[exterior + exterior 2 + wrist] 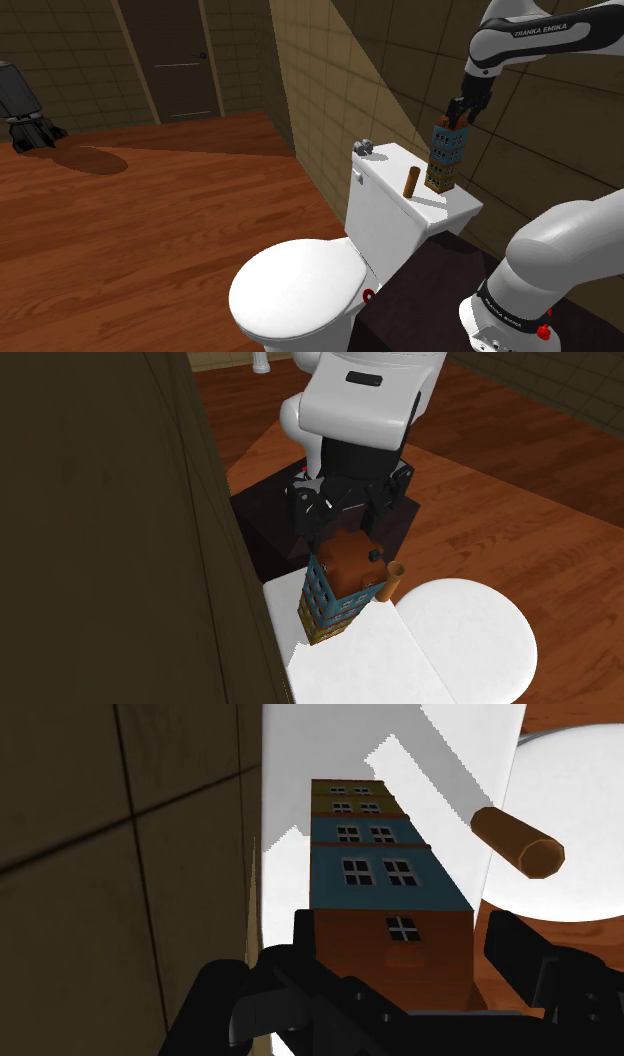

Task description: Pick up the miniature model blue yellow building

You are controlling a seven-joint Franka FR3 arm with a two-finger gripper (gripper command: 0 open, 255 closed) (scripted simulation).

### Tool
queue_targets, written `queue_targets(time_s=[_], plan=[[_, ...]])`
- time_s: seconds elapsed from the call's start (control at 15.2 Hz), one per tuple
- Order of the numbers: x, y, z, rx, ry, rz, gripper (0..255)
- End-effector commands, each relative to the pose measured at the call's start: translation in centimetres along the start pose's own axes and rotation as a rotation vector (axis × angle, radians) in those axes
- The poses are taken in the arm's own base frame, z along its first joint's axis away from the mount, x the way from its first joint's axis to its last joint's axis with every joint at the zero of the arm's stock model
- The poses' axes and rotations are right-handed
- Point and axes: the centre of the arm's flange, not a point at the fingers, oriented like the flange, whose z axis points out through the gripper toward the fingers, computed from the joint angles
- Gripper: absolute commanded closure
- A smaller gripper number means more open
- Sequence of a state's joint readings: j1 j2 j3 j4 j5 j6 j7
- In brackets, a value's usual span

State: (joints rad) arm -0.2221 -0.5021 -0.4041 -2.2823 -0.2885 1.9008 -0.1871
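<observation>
Toilet tank [382, 205] below: my gripper [457, 120] is open around the building [445, 160] at its roof; I can't tell whether its base touches. Brown peg [410, 183] just beside.

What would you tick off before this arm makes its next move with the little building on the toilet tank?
1. Gripper at the top of the model building: ok.
2. Grip closed firmly on the building: not yet.
3. Building upright: ok.
4. Building's base lifted off the toilet tank lid: cannot tell.
5. Brown cylinder standing beside the building, apart from it: ok.
6. Enough room from the tiled wall next to the building: cannot tell.
</observation>
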Motion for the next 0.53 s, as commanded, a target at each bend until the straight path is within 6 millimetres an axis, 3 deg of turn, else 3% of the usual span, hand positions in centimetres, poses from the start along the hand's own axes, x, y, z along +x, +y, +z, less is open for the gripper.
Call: queue_targets(time_s=[0.0,0.2,0.46], plan=[[0.0,0.0,0.1,0.0,-0.002,0.0,255],[0.0,0.0,0.1,0.0,-0.002,0.0,255],[0.1,0.3,-2.0,0.0,-0.002,0.0,255]])
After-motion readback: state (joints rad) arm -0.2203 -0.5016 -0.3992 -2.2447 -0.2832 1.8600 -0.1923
